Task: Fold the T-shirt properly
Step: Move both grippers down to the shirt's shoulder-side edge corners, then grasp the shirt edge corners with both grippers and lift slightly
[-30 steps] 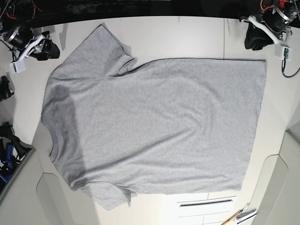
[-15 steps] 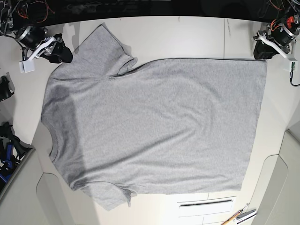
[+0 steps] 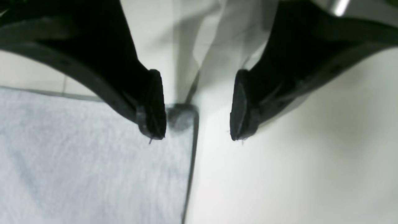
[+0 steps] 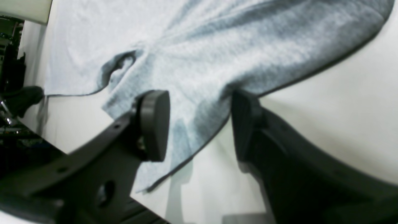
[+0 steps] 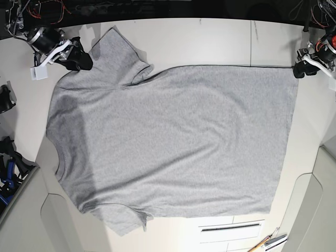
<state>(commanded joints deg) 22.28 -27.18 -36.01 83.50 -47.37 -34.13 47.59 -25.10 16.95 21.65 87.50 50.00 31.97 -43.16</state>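
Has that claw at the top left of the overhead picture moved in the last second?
Yes. The right gripper has travelled rightward and slightly down across the table, closing on the T-shirt sleeve, which it now reaches; the shirt itself lies unchanged.

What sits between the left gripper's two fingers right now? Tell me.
In the left wrist view, the open left gripper straddles the corner of the T-shirt: its hem edge and bare table fill the gap. Nothing is pinched yet.
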